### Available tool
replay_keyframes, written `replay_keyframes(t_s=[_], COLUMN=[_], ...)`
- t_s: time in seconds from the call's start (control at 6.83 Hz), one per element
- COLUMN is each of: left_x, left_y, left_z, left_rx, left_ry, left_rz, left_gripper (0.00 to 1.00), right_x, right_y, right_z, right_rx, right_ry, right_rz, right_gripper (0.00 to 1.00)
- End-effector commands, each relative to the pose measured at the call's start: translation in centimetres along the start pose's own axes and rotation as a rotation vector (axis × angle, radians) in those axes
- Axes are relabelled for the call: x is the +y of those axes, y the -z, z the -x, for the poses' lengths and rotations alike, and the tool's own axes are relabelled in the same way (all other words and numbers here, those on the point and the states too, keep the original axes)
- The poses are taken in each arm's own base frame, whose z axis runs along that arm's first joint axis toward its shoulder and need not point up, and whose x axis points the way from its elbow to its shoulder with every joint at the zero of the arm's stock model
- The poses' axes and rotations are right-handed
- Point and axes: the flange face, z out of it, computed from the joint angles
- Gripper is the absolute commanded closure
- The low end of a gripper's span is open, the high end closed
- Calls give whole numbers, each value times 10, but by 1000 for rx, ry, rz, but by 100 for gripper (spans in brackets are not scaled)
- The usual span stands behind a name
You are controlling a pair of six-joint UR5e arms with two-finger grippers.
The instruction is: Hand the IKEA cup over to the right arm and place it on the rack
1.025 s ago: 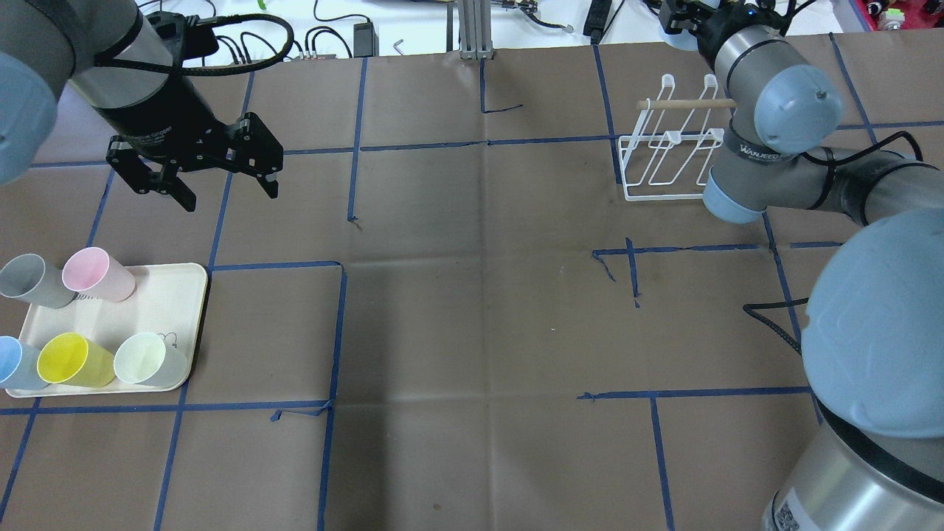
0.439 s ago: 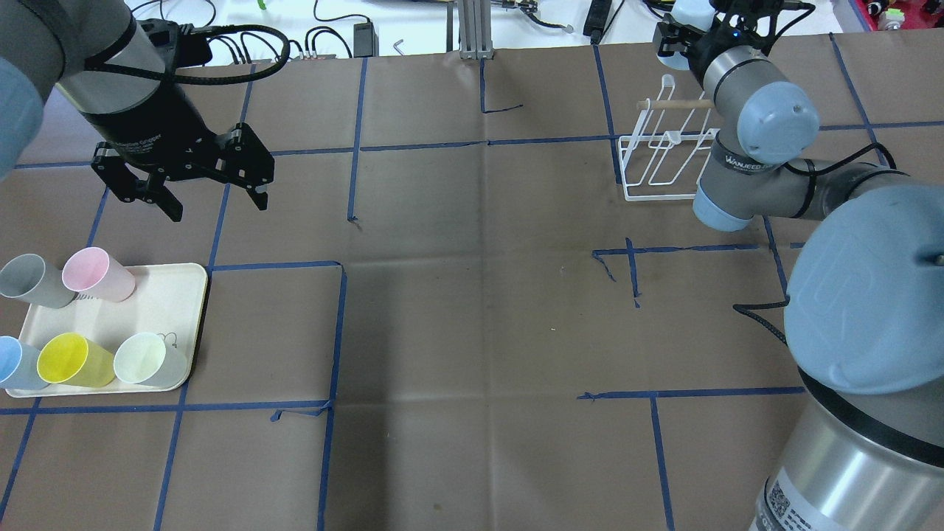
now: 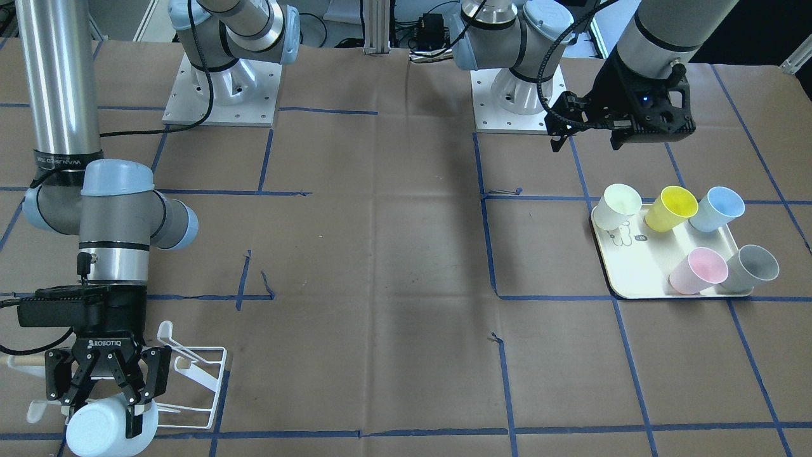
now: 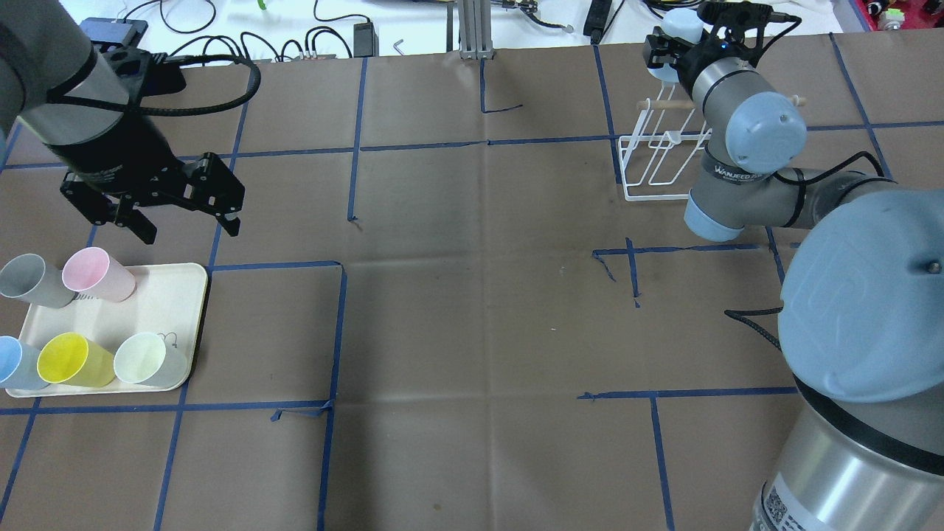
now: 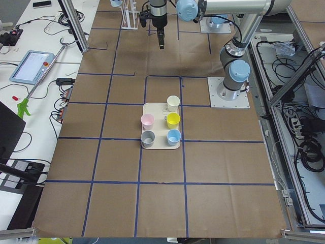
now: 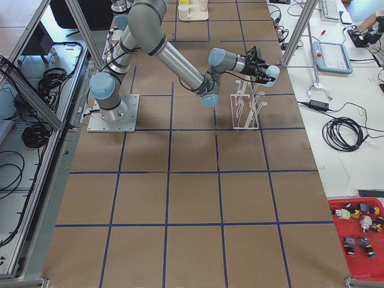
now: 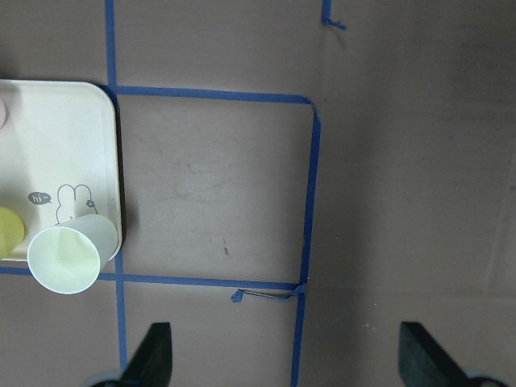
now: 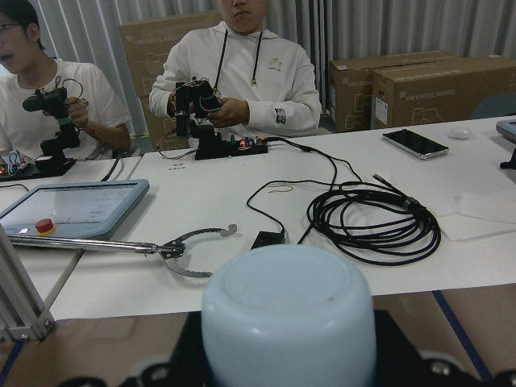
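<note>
At the lower left of the overhead view, a cream rectangular tray (image 4: 158,295) with a small rabbit drawing lies on the brown paper-covered table (image 4: 472,295). It carries five plastic cups, all mouth-up. A grey cup (image 4: 29,279) and a pink cup (image 4: 96,274) stand in the upper row, and a sky-blue cup (image 4: 15,363), a yellow cup (image 4: 74,361) and a pale green cup (image 4: 150,359) stand in the lower row. Just above the tray in that view hangs the black two-finger left gripper (image 4: 190,230), clear of every cup. Its fingers are spread wide with nothing between them. Its wrist view shows the same, with both fingertips (image 7: 153,359) at the bottom corners over bare paper and the pale green cup at the left edge. At the upper right stands the low white wire rack (image 4: 656,166) with loop-ended pegs and a light wooden dowel (image 4: 667,105) across it. The silver-grey right arm (image 4: 745,169) with pale blue joint caps reaches over the rack from the lower right. At the top right edge of the table, the black right gripper (image 4: 682,50) is clamped on a pale blue tumbler (image 4: 677,28). The front-facing view shows its fingers (image 3: 136,412) pressing the tumbler's sides, and the closed base faces that camera. The tumbler sits at the rack's top end in the overhead view. Whether it touches a peg cannot be told.
</note>
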Motion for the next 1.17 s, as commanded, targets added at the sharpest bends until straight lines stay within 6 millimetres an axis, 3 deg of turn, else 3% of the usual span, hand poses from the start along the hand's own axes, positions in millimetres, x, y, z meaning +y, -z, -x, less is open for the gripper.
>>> replay_keyframes(t_s=[0.0,0.15,0.29,0.44,0.73,1.03], left_x=[21,30,36,38,35,36], left_y=[-30,-41,-53,-67,-103,-151], left_z=[68,100,123,135,138,135], left_rx=[22,31,35,33,-6,-26], left_ry=[2,-13,-52,-63,-119,-135], left_rz=[22,24,12,1,-40,-72], left_gripper=[1,1,1,1,1,1], right_x=[10,10,6,6,-8,-43], right_y=[1,3,2,3,9,32], right_z=[0,1,1,1,3,11], right_rx=[0,-3,-1,-2,-7,-23], right_ry=[-6,8,-8,-9,-4,7], right_rz=[22,25,25,25,0,-66], right_gripper=[85,33,0,0,0,0])
